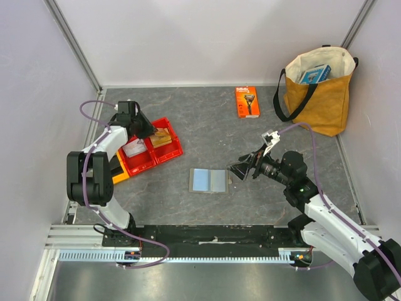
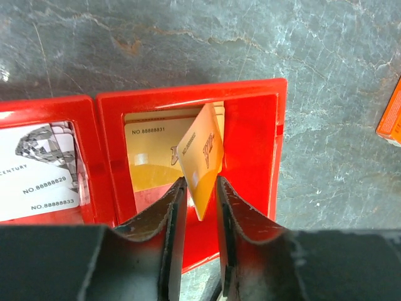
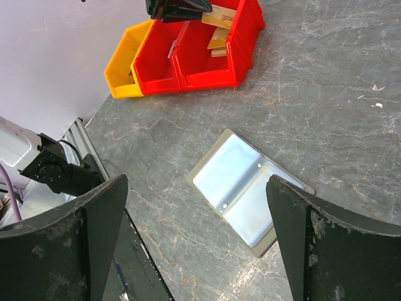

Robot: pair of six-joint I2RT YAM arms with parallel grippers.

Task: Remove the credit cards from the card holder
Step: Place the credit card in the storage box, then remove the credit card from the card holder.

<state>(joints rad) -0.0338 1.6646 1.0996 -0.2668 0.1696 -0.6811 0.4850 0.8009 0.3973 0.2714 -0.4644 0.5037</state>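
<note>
The grey card holder (image 1: pixel 210 180) lies open and flat on the table, its light blue sleeves (image 3: pixel 247 188) facing up. My right gripper (image 1: pixel 241 168) hovers just right of it, open wide with nothing between its fingers (image 3: pixel 195 182). My left gripper (image 1: pixel 147 128) is over the red bin (image 2: pixel 257 125). A tan-orange credit card (image 2: pixel 202 153) stands tilted in that bin. Its lower corner sits between my left gripper's (image 2: pixel 200 182) slightly parted jaws, with a gap on each side. Another yellowish card (image 2: pixel 150 150) lies flat under it. White cards (image 2: pixel 44 169) fill the neighbouring red compartment.
A yellow bin (image 1: pixel 119 172) adjoins the red bins (image 1: pixel 172 150) at the left. An orange razor package (image 1: pixel 247 101) lies at the back. A tan tote bag (image 1: pixel 319 94) stands at the back right. Walls enclose the table on three sides.
</note>
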